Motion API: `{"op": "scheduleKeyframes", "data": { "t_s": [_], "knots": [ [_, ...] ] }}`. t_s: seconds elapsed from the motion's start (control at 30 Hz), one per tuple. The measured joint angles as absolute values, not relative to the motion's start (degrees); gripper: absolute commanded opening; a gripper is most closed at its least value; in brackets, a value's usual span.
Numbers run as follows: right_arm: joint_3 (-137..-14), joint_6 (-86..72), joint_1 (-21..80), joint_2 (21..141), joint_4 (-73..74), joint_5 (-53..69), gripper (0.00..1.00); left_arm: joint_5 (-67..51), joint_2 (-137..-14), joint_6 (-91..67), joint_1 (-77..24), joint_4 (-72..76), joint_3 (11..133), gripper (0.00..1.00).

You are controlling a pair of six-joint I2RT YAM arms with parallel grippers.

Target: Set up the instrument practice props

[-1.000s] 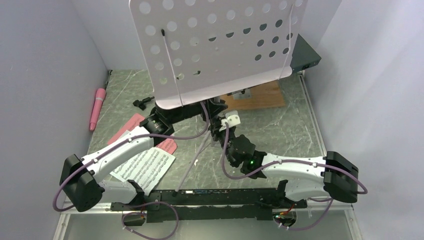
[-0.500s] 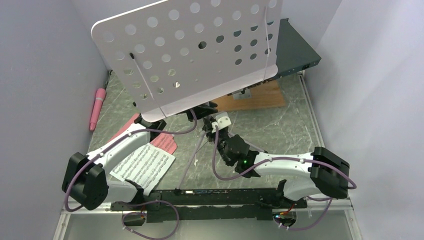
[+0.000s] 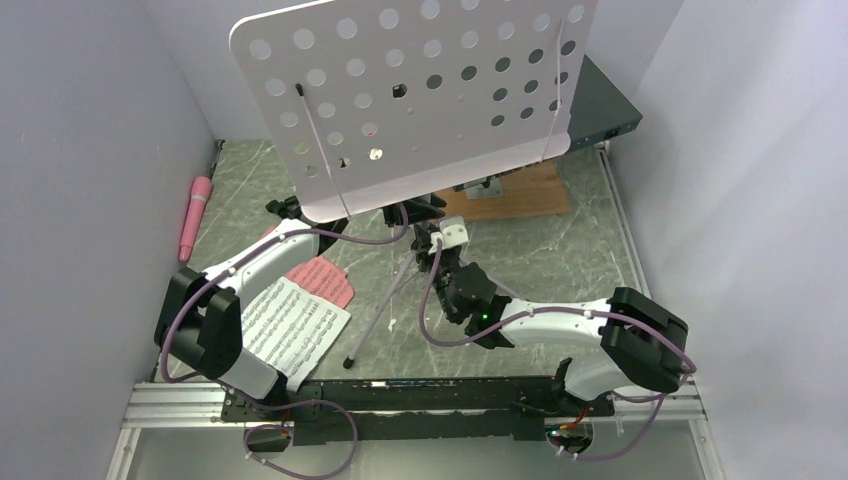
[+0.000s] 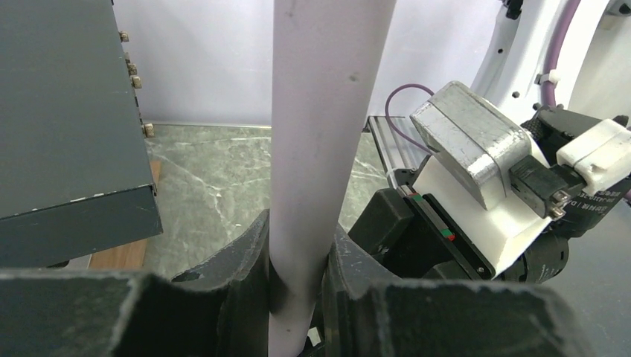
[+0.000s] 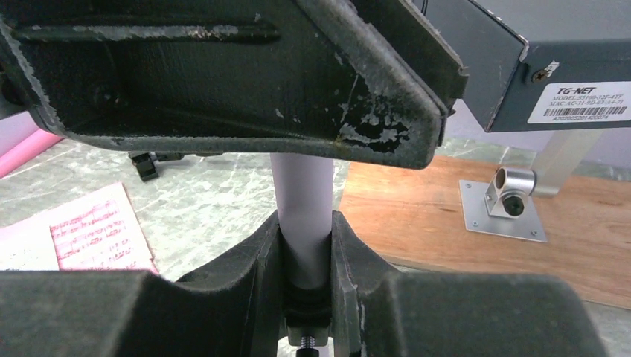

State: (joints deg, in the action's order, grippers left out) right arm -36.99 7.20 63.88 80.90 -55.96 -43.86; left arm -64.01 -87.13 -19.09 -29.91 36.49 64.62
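The pale lavender perforated music-stand desk [image 3: 420, 100] is held up over the table's middle, tilted toward the camera. In the left wrist view my left gripper [image 4: 298, 249] is shut on its pale pole [image 4: 327, 111]. My right gripper [image 5: 305, 249] is shut on the same pole [image 5: 301, 193] lower down, just above a black collar. A silver tripod leg [image 3: 375, 315] slants down to the table. White music sheets [image 3: 290, 325] and a pink sheet [image 3: 322, 277] lie under the left arm. The pink microphone [image 3: 195, 215] lies at the far left. A small black mic-stand part [image 3: 283, 208] shows beside the left arm.
A dark flat rack box [image 3: 603, 100] leans at the back right, above a wooden board [image 3: 515, 190] with a metal bracket [image 5: 506, 201]. Lavender walls close in on both sides. The two wrists sit very close together under the desk.
The desk has swung to the right and stands more upright. The left arm's elbow has moved right and inward. The tripod leg tip has shifted back from the table's front edge.
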Motion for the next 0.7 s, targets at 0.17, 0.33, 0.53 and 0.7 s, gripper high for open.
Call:
{"op": "scheduleKeyframes", "data": {
  "t_s": [0.17,0.33,0.53,0.7],
  "knots": [
    [-36.93,6.22,63.77,79.85,-53.74,-42.28,0.23,-63.94,-85.82,-15.73,-29.87,32.25,64.6,0.0],
    [-36.73,4.45,63.2,75.85,-46.41,-38.41,0.56,-64.27,-85.62,-15.97,-29.87,32.42,64.31,0.0],
    [-36.84,1.15,62.67,67.99,-30.61,-32.25,0.82,-63.46,-85.52,-16.4,-29.87,33.58,63.7,0.0],
    [-35.94,-2.17,62.26,59.79,-20.91,-28.86,0.89,-62.94,-85.52,-16.91,-29.93,34.02,63.53,0.0]
  ]
}}
